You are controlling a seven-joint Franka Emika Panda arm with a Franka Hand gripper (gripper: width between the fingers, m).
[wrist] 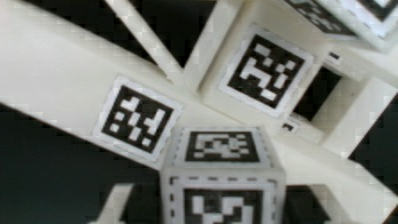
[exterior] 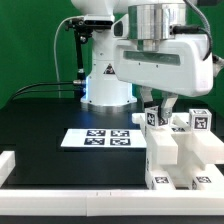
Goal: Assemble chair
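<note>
**Arm working over the chair at the table's right**

At the exterior view's left, a long low white border rail (exterior: 8, 165) is lying along the edge of the black table (exterior: 40, 125), and black cables (exterior: 45, 88) are trailing across the far side. Moving rightward, the marker board (exterior: 98, 138) is lying flat on the table, showing its rows of square tags, apart from the furniture. Behind it, the robot's white base (exterior: 105, 85) is standing at the back.

Further right, the arm's wrist housing (exterior: 165, 62) is hanging over the chair (exterior: 180, 155), a blocky, stepped white stack that is sitting at the exterior view's right, near the front rail. Tagged blocks (exterior: 200, 122) are sticking up along its top. The gripper (exterior: 158, 108) is reaching down to the chair's upper left part, its dark fingers (exterior: 151, 105) sitting right at a tagged piece there; whether they are pinching it, I cannot tell.

In the wrist view, white chair bars (wrist: 214, 95) with square tags are filling the frame at a slant, and a tagged block (wrist: 222, 150) is showing close to the camera. The fingertips themselves are showing at the bottom there, on both sides of that block.
</note>
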